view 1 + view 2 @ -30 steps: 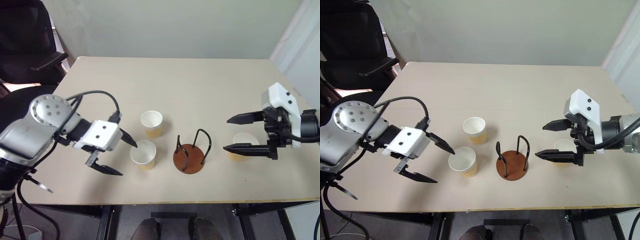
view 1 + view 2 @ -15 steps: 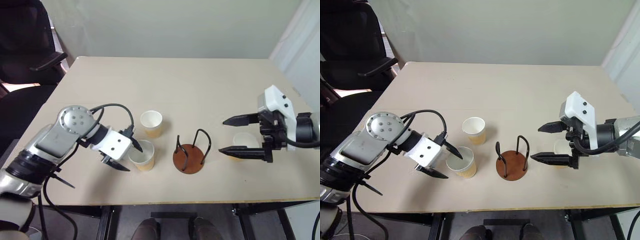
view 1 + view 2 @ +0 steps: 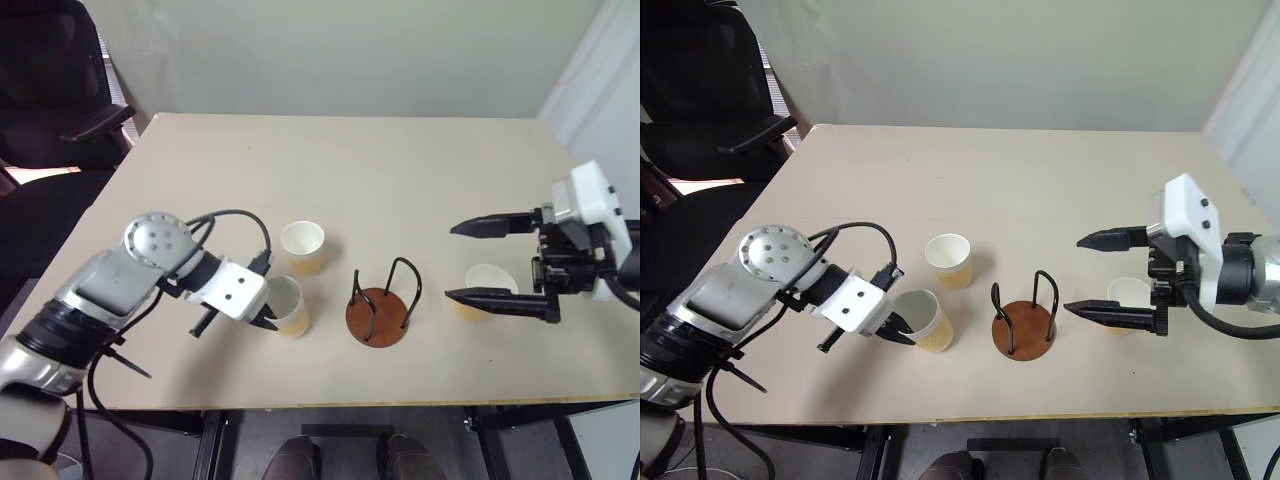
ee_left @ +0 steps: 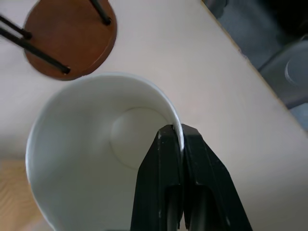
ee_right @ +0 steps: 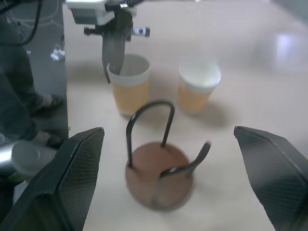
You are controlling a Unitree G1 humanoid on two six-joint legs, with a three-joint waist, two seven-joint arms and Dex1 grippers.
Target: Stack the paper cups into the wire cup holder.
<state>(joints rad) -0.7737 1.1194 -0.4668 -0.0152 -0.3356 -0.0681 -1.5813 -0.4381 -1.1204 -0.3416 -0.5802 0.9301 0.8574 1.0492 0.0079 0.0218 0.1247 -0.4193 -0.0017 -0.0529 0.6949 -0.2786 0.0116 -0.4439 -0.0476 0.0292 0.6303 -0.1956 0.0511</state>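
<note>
Left tool (image 4: 182, 144) pinching near cup's (image 3: 288, 305) rim.
Holder (image 3: 377, 316) empty; second cup (image 3: 303, 246) behind, third (image 3: 484, 287) right of holder beneath spread right tool (image 3: 463, 260).

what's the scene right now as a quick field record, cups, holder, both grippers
cup held: paper cup nearest the left arm, upright on the table, rim pinched
left gripper: shut on that cup's rim, one finger inside, one outside
second cup: upright, free, just behind the held one
third cup: upright, by the right gripper
right gripper: open, holding nothing
wire cup holder: no cups in it, between the held cup and the third cup
</note>
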